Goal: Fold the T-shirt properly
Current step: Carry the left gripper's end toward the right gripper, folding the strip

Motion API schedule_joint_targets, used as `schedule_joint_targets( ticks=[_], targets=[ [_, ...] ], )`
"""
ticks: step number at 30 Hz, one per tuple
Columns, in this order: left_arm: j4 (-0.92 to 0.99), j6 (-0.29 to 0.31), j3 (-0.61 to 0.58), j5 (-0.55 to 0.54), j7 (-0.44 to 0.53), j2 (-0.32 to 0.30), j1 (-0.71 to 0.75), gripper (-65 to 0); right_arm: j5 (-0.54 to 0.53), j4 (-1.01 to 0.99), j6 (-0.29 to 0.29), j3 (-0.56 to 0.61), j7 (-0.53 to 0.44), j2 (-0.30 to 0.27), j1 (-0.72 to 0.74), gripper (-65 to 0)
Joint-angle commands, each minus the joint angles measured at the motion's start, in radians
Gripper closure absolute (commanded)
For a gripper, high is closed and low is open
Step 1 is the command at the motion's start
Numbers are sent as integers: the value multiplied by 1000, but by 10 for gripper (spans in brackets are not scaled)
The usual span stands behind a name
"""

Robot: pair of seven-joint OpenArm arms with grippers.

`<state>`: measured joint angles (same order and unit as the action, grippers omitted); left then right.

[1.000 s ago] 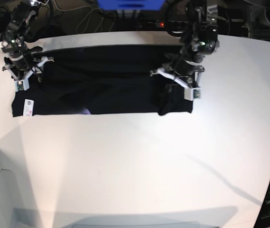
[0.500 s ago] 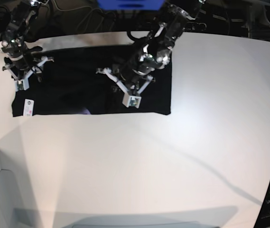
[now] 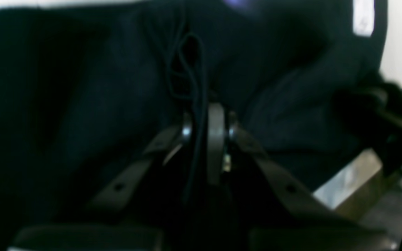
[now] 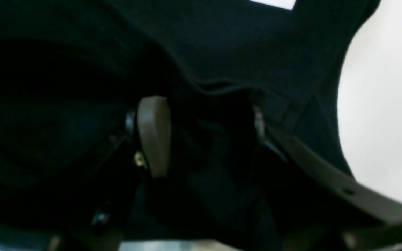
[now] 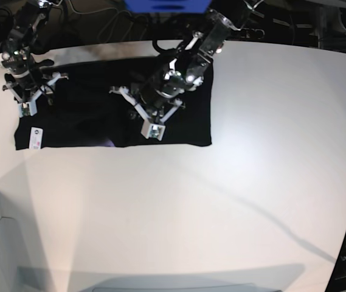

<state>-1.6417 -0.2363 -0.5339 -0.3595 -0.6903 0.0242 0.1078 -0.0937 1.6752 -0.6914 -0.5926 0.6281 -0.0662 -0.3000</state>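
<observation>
Left hand (image 3: 204, 122) pinching black fold of T-shirt (image 5: 185, 125), fingers pressed together on cloth, hovering over shirt's middle. Right hand (image 4: 204, 136) part open at shirt's far-left end in base view, fingers (image 4: 154, 136) resting down among cloth. T-shirt lying flat on white worktop (image 5: 221, 207) near far edge, long axis running side to side in base view. White label (image 5: 36, 138) showing at its near-left corner; right end folded over.

One black T-shirt (image 5: 179, 121), one white table (image 5: 221, 201) — two robot arms (image 5: 188, 61).
</observation>
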Motion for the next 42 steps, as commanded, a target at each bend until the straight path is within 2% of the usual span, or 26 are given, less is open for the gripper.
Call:
schedule_joint_targets(
  ticks=[1, 5, 11, 25, 27, 28, 32, 33, 38, 42],
  targets=[
    [-16, 2, -5, -8, 39, 18, -9, 0, -11, 18, -7, -3, -17, -11, 2, -302],
    [-12, 2, -28, -8, 91, 21, -10, 0, -11, 18, -7, -2, -17, -11, 2, -302],
    [28, 2, -110, -8, 94, 13, -52, 0, -11, 18, -7, -2, -17, -11, 2, -302],
    [65, 10, -111, -19, 91, 20, -78, -2, -11, 18, -7, -2, -17, -8, 0, -302],
    [59, 5, -111, -22, 85, 20, -78, -43, -11, 18, -7, -2, -17, -8, 0, -302],
    [57, 5, -111, -34, 85, 20, -78, -86, -11, 18, -7, -2, -17, -8, 0, -302],
    [47, 12, -114, -125, 93, 13, -92, -344, -11, 18, -7, -2, -17, -8, 0, -302],
    [25, 12, -122, -135, 94, 12, -99, -380, -11, 18, -7, -2, -17, -8, 0, -302],
    [-124, 8, -131, -137, 96, -30, -99, -377, -11, 18, -7, -2, -17, -8, 0, -302],
    [-233, 4, -55, -146, 85, -137, -87, -356, -11, 19, -7, -2, -17, -8, 2, -302]
  ],
)
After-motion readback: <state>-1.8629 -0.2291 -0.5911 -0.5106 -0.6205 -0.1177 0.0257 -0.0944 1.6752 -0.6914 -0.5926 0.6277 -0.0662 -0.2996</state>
